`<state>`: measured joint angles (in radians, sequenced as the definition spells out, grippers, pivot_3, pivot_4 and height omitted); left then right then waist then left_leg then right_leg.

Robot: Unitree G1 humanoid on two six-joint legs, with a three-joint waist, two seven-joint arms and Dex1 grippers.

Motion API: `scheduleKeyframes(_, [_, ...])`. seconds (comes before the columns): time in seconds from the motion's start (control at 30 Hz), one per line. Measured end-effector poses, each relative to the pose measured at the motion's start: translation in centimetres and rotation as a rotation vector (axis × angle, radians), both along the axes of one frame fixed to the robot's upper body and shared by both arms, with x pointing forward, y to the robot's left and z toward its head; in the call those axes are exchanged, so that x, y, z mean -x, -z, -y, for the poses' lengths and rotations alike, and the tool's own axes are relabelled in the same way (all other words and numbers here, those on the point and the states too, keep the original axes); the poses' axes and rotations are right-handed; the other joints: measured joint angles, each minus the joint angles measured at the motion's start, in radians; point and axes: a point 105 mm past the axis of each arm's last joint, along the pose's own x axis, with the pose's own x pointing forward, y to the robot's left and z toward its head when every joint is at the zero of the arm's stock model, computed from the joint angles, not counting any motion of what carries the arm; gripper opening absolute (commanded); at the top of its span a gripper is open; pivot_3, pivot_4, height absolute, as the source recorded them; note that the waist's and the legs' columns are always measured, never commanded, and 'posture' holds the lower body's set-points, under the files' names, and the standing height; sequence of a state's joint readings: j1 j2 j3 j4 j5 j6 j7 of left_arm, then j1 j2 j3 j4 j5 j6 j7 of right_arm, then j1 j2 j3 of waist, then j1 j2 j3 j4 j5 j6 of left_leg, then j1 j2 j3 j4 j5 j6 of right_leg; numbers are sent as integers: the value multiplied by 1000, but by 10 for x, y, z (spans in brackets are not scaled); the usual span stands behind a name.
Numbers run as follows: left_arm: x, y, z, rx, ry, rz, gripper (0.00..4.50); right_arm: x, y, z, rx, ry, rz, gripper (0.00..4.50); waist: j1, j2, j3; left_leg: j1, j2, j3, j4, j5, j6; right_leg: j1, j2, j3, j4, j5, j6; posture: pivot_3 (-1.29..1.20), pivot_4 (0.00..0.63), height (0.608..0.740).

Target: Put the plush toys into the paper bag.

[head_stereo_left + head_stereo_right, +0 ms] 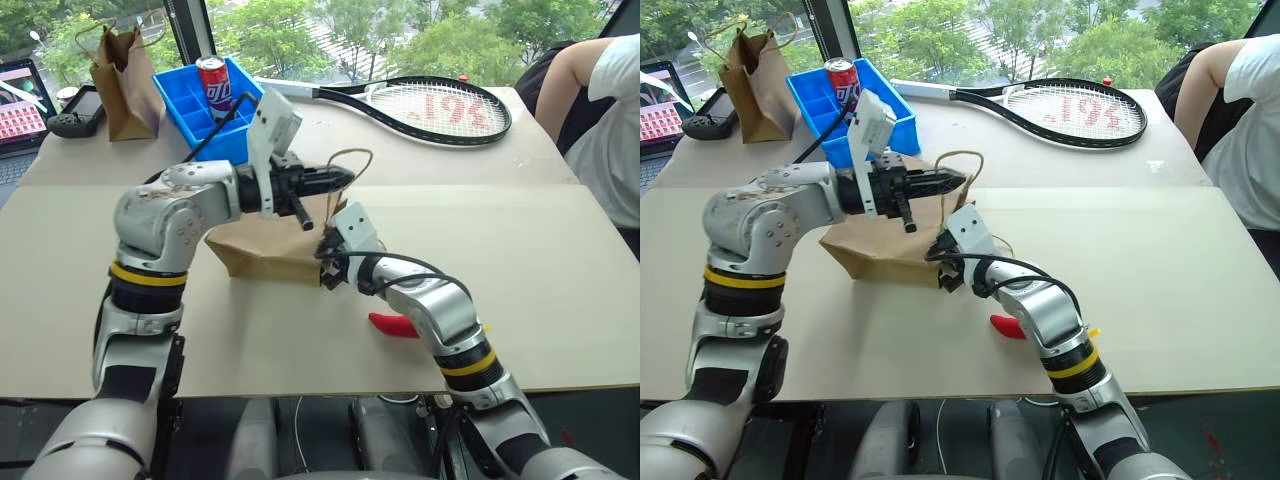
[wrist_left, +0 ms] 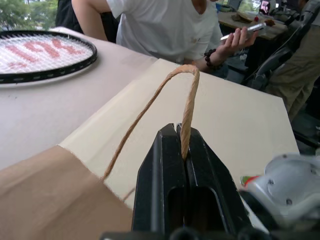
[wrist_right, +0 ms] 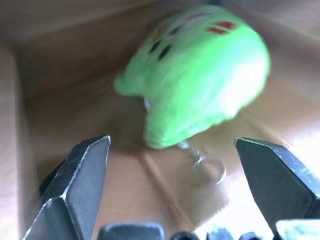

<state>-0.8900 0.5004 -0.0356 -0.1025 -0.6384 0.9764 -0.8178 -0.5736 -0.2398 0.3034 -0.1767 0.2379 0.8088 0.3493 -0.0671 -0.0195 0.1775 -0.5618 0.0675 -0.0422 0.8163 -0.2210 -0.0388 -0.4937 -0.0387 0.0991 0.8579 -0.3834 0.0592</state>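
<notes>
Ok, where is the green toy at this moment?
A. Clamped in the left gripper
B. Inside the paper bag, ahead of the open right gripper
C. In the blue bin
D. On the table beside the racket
B: the right wrist view shows the green toy lying against the paper bag's brown inner walls, with the right gripper open and not touching it.
</notes>
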Motion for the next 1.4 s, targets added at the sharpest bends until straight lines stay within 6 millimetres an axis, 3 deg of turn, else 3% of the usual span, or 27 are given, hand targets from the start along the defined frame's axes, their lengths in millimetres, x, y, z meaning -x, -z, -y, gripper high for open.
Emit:
scheduleKeyframes(0.3, [10,-3,-16,3,-3,-38,0,1,-13,19,11,-36,32,4426,3,0,0,0,0,-1,1,0,0,1,0,-1,0,0,0,0,150,658])
scheduleKeyframes(0.47, [11,-9,-23,42,-22,-66,0,1,-40,67,-20,-4,75,4426,11,0,0,0,0,-1,0,0,0,1,0,-2,-1,0,0,0,150,658])
scheduleKeyframes(0.67, [14,-12,-24,71,-12,-108,0,47,-48,111,161,-170,-44,4426,23,1,1,0,0,-2,0,0,0,2,0,-2,-2,0,0,0,150,658])
scheduleKeyframes(0.83, [18,-11,-22,74,12,-139,0,83,-23,136,300,-263,-228,4426,23,0,1,1,0,-2,0,0,0,3,0,-2,-2,0,0,0,150,658])
scheduleKeyframes(0.93, [19,-11,-26,63,9,-144,0,94,-2,139,318,-279,-319,3731,18,0,1,1,0,-2,0,0,0,3,0,-2,-3,0,0,0,150,658])
scheduleKeyframes(1.13, [20,-12,-29,51,5,-145,0,93,22,144,393,-265,-325,1710,24,0,1,1,0,-2,0,0,0,4,0,-2,-4,0,0,0,150,658])
scheduleKeyframes(1.3, [21,-13,-32,43,5,-144,0,90,13,145,363,-275,-299,73,25,0,1,1,-1,-2,0,0,0,4,0,-2,-5,0,0,0,150,658])
scheduleKeyframes(1.4, [23,-17,-30,40,26,-141,0,74,-18,133,283,-280,-192,8,20,0,2,1,0,-2,0,0,0,3,0,-2,-5,0,0,0,150,658])
